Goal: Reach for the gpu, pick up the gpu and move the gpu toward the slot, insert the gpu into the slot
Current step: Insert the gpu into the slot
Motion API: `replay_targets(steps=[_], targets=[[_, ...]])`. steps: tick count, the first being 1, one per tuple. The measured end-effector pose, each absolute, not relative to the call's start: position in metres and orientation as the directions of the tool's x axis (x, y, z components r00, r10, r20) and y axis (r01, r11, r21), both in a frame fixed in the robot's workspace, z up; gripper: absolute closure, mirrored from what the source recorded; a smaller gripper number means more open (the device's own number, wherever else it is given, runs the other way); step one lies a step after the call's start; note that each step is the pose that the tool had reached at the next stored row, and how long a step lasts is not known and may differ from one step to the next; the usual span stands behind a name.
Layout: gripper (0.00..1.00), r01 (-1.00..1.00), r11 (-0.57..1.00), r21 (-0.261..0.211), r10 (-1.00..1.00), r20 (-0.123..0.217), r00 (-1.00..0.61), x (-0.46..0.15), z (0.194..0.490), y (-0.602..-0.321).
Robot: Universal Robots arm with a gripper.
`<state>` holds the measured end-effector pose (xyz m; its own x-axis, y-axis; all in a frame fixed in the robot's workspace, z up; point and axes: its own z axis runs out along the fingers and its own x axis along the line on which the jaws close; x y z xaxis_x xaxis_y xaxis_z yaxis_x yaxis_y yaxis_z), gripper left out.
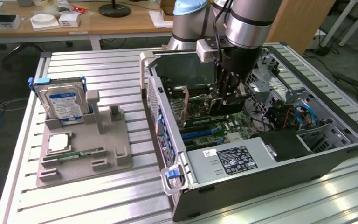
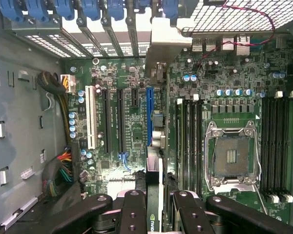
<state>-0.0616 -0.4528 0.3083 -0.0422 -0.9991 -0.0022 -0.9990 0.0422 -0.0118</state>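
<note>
1. gpu point(image 2: 154, 165) stands edge-on between the fingers of the claw point(image 2: 157, 195), inside the open computer case point(image 1: 328, 154); its silver end bracket point(image 2: 163, 44) points toward the case's rear wall.
2. The claw is narrowed onto the gpu and holds it.
3. In the wrist view the card lines up with the long blue slot point(image 2: 150, 117) on the motherboard point(image 2: 127, 73); whether its edge touches the slot cannot be told.
4. On the table point(image 1: 104, 200), toward the exterior view's left, a grey holder point(image 1: 104, 154) carries a blue-labelled hard drive point(image 1: 65, 105) and a memory stick point(image 1: 82, 153).
</note>
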Motion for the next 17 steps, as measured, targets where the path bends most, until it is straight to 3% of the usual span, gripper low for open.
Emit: replay_targets(steps=[17], targets=[[0.74, -0.999, 0.042, -0.011, -0.999, -0.002, -0.042, -0.07, 0.298, -0.454]])
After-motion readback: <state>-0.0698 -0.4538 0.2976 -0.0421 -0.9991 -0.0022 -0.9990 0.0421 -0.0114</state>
